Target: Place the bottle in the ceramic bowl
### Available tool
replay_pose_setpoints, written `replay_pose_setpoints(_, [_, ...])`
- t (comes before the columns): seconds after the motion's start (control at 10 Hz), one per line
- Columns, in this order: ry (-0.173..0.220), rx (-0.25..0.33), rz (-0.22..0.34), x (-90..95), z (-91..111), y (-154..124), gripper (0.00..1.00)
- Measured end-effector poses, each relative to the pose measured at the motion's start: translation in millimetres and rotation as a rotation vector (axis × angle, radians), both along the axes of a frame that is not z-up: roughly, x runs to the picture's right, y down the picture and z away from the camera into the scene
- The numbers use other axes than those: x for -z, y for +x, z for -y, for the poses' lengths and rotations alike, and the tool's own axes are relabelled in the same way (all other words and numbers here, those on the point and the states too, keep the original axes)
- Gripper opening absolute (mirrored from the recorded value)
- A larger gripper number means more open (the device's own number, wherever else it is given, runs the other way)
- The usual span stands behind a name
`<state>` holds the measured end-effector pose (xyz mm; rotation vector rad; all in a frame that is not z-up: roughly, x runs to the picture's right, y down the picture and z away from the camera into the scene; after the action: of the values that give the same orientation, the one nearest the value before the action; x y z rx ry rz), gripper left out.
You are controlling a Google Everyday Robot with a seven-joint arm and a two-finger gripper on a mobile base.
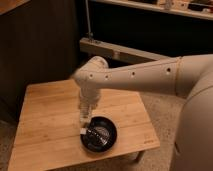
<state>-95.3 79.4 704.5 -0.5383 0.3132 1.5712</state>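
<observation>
The white arm's (pixel 131 77) tool (pixel 85 119) hangs over the left rim of the glossy round black ceramic bowl (pixel 103 136) on the wooden bench (pixel 45 120), clamped on the slim white plastic bottle (pixel 82 129).

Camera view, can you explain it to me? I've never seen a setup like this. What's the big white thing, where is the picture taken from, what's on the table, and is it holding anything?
The big white thing is a robot arm reaching in from the right. It belongs to a mobile robot, part of whose body fills the right edge. There is only one picture, looking down on the scene from above, and where the camera is mounted isn't recorded.

At the arm's end is the gripper, pointing straight down, with two fingers that are closed. It is over the left rim of the ceramic bowl, a shallow glossy black dish near the front of a small wooden table.

The small white shape just under the fingers looks like the bottle, apparently held and hanging at the bowl's left edge. I see nothing else on the table.
</observation>
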Motion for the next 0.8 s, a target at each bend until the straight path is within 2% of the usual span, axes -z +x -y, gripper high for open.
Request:
replay_pose_setpoints(0.2, [-0.003,0.0,-0.054,-1.5,-15.4,-8.6,0.0])
replay_pose_setpoints(0.4, [-0.015,-0.01,-0.082,-3.0,-29.5,-6.8,0.0])
replay_pose_setpoints(0.8, [-0.05,-0.063,-0.128,-16.0,-52.2,34.3,0.0])
